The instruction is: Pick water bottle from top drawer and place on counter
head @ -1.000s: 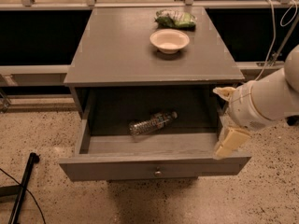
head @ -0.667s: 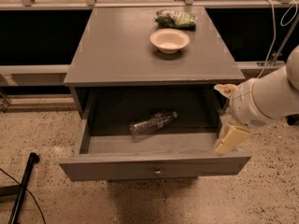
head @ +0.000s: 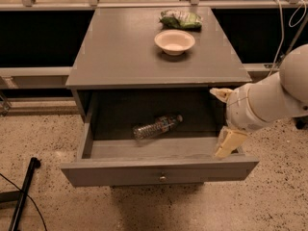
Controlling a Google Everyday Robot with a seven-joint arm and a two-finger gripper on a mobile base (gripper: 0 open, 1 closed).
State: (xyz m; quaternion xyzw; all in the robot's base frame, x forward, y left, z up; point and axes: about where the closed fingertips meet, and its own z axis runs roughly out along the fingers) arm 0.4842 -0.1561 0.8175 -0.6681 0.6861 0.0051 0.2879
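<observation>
The water bottle [head: 156, 127] lies on its side in the middle of the open top drawer [head: 120, 171], cap toward the right. The drawer's small round knob sits at the centre of its front panel. My gripper [head: 223, 119] is at the drawer's right end, over its right wall, to the right of the bottle and apart from it. Its two cream fingers [head: 229, 142] are spread wide and hold nothing. The grey counter [head: 120, 47] is the cabinet top above the drawer.
A white bowl [head: 174, 41] and a green snack bag [head: 181, 19] sit at the counter's back right. A black pole [head: 24, 194] lies on the speckled floor at the lower left. Cables [head: 281, 28] hang at the right. A railing runs behind the cabinet.
My gripper has shifted a little to the left, toward the drawer's inside. The bottle and drawer have not moved.
</observation>
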